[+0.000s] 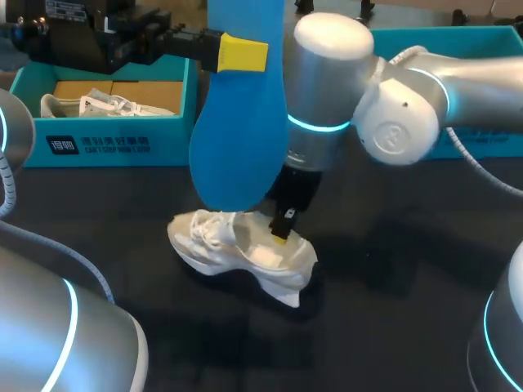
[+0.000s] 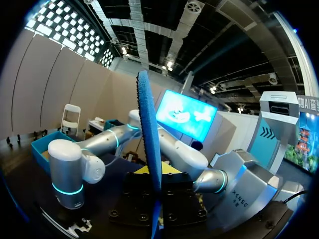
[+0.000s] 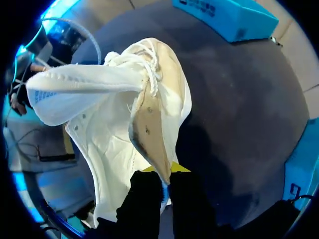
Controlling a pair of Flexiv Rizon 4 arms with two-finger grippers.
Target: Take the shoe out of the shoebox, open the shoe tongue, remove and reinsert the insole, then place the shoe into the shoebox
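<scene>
The shoe (image 1: 237, 249) is white and sits on the dark table (image 1: 392, 278), right under the right gripper (image 1: 282, 231). That gripper comes straight down onto the back part of the shoe. In the right wrist view its two fingers are closed tight on the thin edge of the shoe (image 3: 124, 124), one finger on each side, so the right gripper (image 3: 167, 179) is pinching the shoe. Ahead of the fingers the inside of the shoe shows, tan and open. A big soft white flap, which looks like the tongue (image 3: 84, 82), sticks out to one side with the laces bunched beside it.

The insole (image 1: 237, 122) is blue and out of the shoe. The left gripper (image 1: 243, 53) holds it up in the air by its narrow middle part, and the long part hangs down from the fingers with its tip still high above the shoe. In the left wrist view the insole (image 2: 149, 134) stands on its thin edge between the two fingers, and the left gripper (image 2: 155, 172) is squeezed shut on it.

The shoebox (image 1: 114, 143) is blue-green and sits under and behind the left gripper, well apart from the shoe. A second shoe (image 1: 106, 104) lies inside it. Another blue-green box (image 1: 458, 37) sits behind the right arm.
</scene>
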